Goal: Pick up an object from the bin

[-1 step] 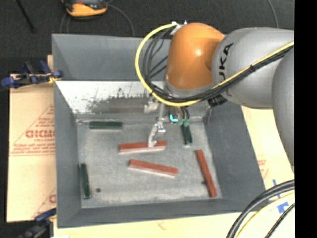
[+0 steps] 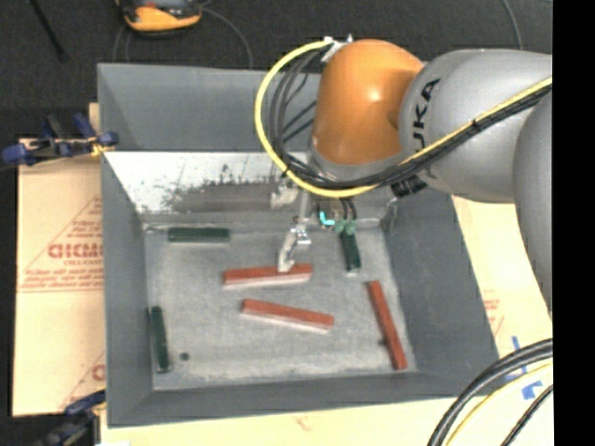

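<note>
Jaws at upper red bar (image 2: pixel 268 274) R end | gap: can't tell | green bar (image 2: pixel 350 250) close R | floor (image 2: pixel 186 282) open L

obj: orange-yellow handheld device (image 2: pixel 158 3) w/ dark screen | loc: top-left, on dark floor (image 2: pixel 279 7) | lying flat
</note>
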{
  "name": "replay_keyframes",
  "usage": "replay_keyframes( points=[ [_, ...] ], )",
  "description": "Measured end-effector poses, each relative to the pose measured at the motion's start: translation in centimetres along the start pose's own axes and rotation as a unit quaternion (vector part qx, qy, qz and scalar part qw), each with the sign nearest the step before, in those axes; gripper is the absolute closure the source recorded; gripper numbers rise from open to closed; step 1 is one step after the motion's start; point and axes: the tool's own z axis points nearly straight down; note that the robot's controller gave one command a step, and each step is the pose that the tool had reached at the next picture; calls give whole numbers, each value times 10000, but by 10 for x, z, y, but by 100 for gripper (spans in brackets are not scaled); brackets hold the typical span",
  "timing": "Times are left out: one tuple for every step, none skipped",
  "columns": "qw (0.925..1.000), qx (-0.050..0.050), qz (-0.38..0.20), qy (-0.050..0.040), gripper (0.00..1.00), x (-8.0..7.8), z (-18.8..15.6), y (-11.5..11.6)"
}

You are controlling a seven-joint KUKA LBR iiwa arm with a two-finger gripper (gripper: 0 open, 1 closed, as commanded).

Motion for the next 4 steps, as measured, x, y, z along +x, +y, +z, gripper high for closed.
replay_keyframes(
  points=[
    [9999,-11,107,-19,100,18,114,-4],
    [9999,-13,112,-19,100,18,114,-4],
    [10000,12,37,33,100,23,75,-2],
    [10000,12,72,-12,100,46,-102,-29]
  ],
)
